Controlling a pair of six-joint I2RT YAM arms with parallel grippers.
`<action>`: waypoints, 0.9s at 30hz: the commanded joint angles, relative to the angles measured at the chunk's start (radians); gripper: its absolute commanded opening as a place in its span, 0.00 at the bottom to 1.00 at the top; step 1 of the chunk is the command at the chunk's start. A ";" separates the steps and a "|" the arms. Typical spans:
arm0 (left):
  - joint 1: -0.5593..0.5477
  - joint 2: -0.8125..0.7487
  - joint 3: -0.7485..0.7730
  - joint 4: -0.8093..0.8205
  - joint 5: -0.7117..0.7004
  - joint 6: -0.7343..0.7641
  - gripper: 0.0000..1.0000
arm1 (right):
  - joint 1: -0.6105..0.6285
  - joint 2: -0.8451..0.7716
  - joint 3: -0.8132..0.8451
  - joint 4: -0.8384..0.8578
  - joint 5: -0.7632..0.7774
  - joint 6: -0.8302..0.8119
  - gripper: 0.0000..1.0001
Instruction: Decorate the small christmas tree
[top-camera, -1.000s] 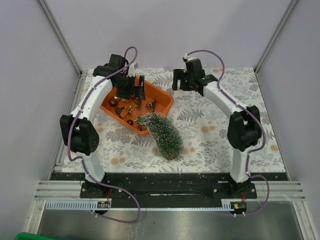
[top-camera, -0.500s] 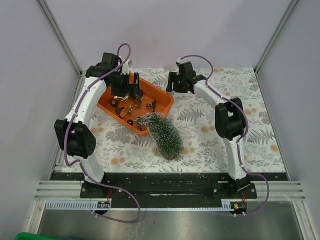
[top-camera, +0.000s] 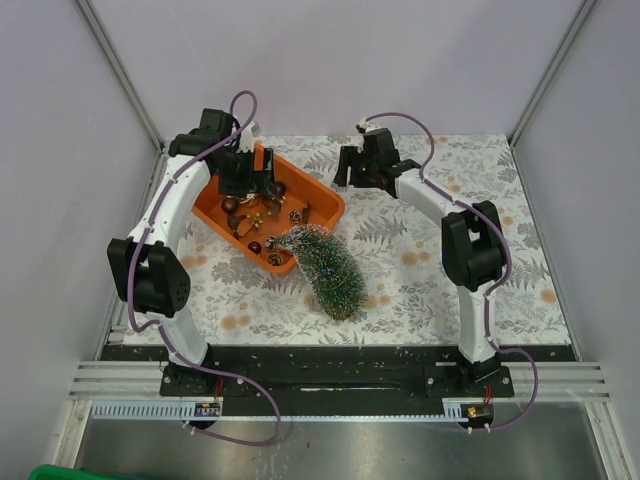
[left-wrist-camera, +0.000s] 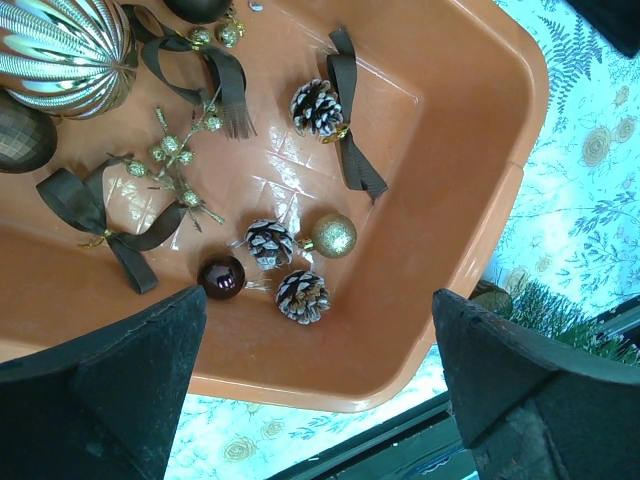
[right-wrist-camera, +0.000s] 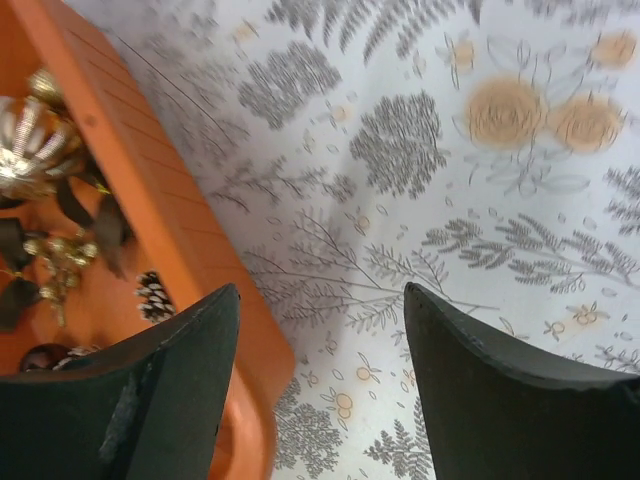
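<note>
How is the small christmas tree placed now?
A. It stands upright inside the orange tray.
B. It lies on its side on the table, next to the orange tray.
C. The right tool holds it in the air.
B: the small christmas tree lies flat on the table, beside the orange tray.

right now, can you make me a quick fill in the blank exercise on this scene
1. The small christmas tree lies on its ___ on the table, not upright.
2. The ornaments sit in a tray whose colour is ___.
3. The left pincer hovers above the tray with its jaws ___ and nothing held.
4. The left wrist view shows ___ pine cones in the tray.

Missing words: side; orange; open; three
</note>
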 joint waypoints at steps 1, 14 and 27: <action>0.012 -0.041 0.005 0.025 -0.002 -0.001 0.99 | 0.014 -0.120 0.023 0.145 -0.008 -0.033 0.75; 0.027 -0.051 0.000 0.025 0.012 -0.004 0.99 | 0.073 0.076 0.210 -0.125 -0.065 -0.192 0.76; 0.041 -0.078 -0.005 0.025 0.015 -0.004 0.99 | 0.025 0.072 0.191 -0.199 0.274 -0.131 0.42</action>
